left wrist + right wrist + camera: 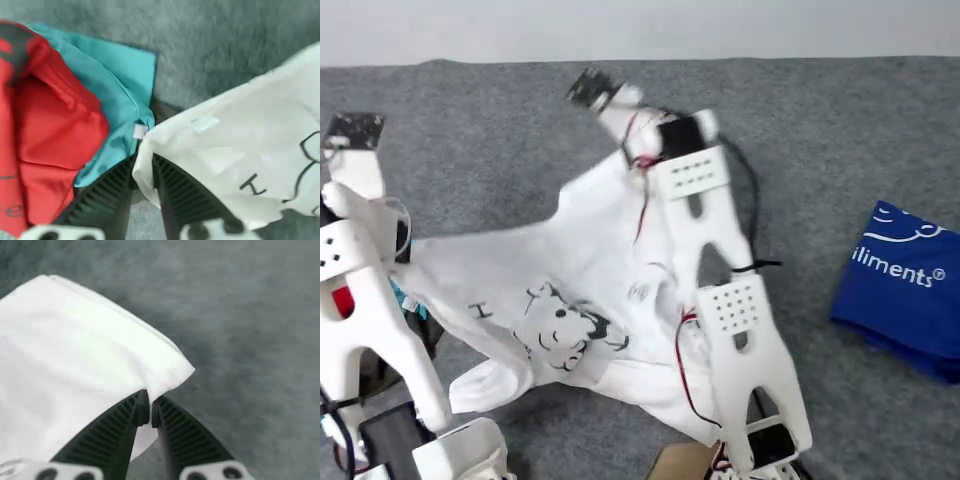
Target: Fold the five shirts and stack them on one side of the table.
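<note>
Status: early-to-mid, I'd say. The white shirt [570,290] is in hand and unfolded, spread crumpled across the middle of the table [840,130], print side up. The blue shirt [910,290] looks folded and sits alone at the right edge, well apart from the rest. The red shirt [50,135] lies on the teal shirt [115,85] beside the left arm; both look bunched and crumpled, not neatly folded. That makes four shirts I can count. Still to do, by my read: fold the white, red and teal ones, then bring everything into one stack on one side, since blue and red/teal sit at opposite ends. The left gripper [145,167] has its jaws pressed together on the white shirt's edge, right by a sewn-in label, so probably the collar end. The right gripper [150,407] pinches a doubled corner of the same shirt at the far side; sleeve or hem, can't tell. Orientation: the long axis runs roughly left-to-right across the table, slanting toward the near edge on the right, collar end likely pointing left. One sleeve sticks out at near left.
</note>
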